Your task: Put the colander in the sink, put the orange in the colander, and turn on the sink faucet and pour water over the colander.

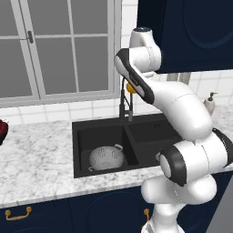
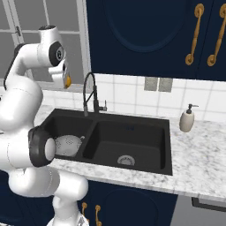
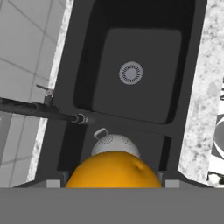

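The colander (image 1: 106, 158) already lay in the left basin of the sink (image 1: 150, 123). The gripper (image 2: 67, 81) pinched the orange (image 3: 114, 169) high above that basin, beside the sink faucet (image 2: 90, 93); dropping it in and running water remained

Marble counter (image 1: 36, 154), window (image 1: 54, 50), seemingly navy cabinets (image 2: 141, 35)

The wide matte black double-basin sink (image 2: 132, 132) is looking dull; the round perforated silver-grey metal colander (image 1: 106, 157) is gleaming; the small bright orange ball (image 3: 114, 169) is showing smooth skin.
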Controlling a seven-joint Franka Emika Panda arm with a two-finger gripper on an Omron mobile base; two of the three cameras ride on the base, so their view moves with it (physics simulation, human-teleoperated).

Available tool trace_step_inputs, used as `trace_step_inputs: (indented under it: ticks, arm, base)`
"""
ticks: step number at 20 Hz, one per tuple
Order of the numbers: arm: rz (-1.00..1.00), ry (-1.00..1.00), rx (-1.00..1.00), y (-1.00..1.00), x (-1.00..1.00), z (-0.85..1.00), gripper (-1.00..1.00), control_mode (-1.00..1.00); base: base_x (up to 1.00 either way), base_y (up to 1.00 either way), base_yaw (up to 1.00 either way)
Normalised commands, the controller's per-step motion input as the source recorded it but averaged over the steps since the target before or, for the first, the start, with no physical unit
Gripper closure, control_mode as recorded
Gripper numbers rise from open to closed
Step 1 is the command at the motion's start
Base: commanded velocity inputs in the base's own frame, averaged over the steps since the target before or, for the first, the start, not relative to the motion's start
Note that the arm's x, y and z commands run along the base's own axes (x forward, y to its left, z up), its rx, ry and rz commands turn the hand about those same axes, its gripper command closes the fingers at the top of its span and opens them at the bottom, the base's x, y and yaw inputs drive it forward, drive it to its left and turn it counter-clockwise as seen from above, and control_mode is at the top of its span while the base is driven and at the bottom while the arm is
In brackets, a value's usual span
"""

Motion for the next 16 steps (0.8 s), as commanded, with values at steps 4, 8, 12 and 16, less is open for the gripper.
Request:
trace_step_inputs:
  ticks: [4,8,12,16]
  arm:
    - [0.00,0.01,-0.09,0.84,0.16,-0.31,1.00,-1.00]
    - [0.00,-0.04,0.00,0.66,0.00,-0.78,1.00,-1.00]
    - [0.01,-0.14,0.00,0.49,0.00,-0.89,1.00,-1.00]
    - [0.07,-0.06,0.00,0.14,0.10,-0.83,1.00,-1.00]
  base:
    - [0.00,0.00,0.00]
    - [0.00,0.00,0.00]
    - [0.00,0.00,0.00]
    - [0.00,0.00,0.00]
